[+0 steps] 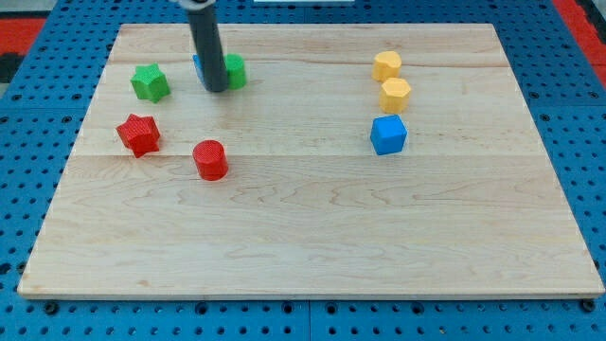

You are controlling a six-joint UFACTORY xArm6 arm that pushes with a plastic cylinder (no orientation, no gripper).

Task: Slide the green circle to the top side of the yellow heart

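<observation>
My tip (216, 88) is a bare rod, no jaws, touching the green circle (234, 71) just to its right. Far right, the yellow heart (386, 65): push steadily rightward, curving above it

Green star (150, 82), red star (138, 134), red cylinder (210, 159), blue cube (388, 134)

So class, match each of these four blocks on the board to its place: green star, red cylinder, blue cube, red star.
Blocks:
1. green star
2. red cylinder
3. blue cube
4. red star

Places:
A. just below the two yellow blocks
B. upper left, left of my tip
C. right of the red star
D. below the green star

Pairs: 1-B, 2-C, 3-A, 4-D
</observation>
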